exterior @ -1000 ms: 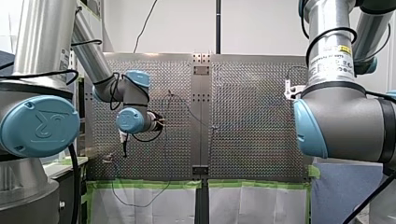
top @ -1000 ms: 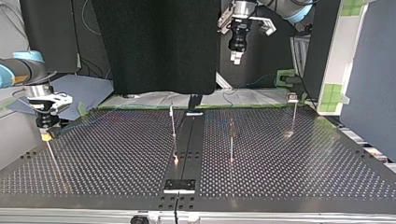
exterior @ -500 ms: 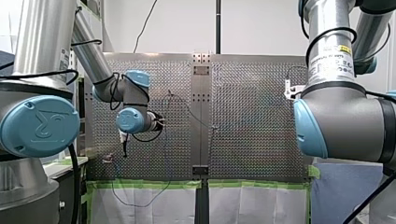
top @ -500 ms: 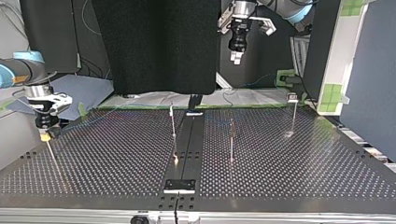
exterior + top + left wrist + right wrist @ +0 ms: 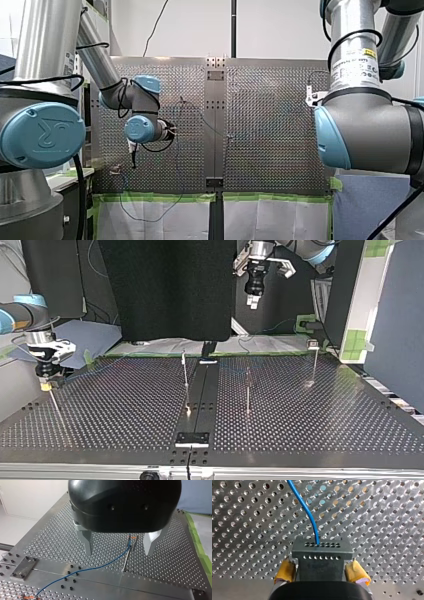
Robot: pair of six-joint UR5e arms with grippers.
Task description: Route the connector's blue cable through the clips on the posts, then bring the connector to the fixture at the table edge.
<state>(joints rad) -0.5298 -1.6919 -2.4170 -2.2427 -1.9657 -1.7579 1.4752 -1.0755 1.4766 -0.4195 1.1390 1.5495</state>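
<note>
My right gripper [image 5: 321, 572] is clamped on the connector [image 5: 322, 555]: its yellow pads [image 5: 285, 571] press the two sides of the grey block. The blue cable [image 5: 305, 510] leaves the block's front face and curves away ahead of it over the perforated table [image 5: 374, 517]. In the top view this gripper [image 5: 45, 383] hangs low at the table's left side, just above the top of a thin tilted post [image 5: 56, 410]. Compared with a second ago it has drifted a little further to that view's left, carrying the connector with it; its height looks about the same. My left gripper [image 5: 253, 301] hangs high over the far side of the table, right of the middle in the top view, and has not moved since then. In its wrist view the metal fingers [image 5: 86, 540] stand apart with nothing between them. Below them the cable [image 5: 100, 566] runs from the top of a post [image 5: 127, 557] down across the table toward the middle rail [image 5: 105, 578]. The three other posts, the middle one [image 5: 185, 372], the one to its right [image 5: 248, 390] and the far right one [image 5: 315, 365], stand where they stood before.
</note>
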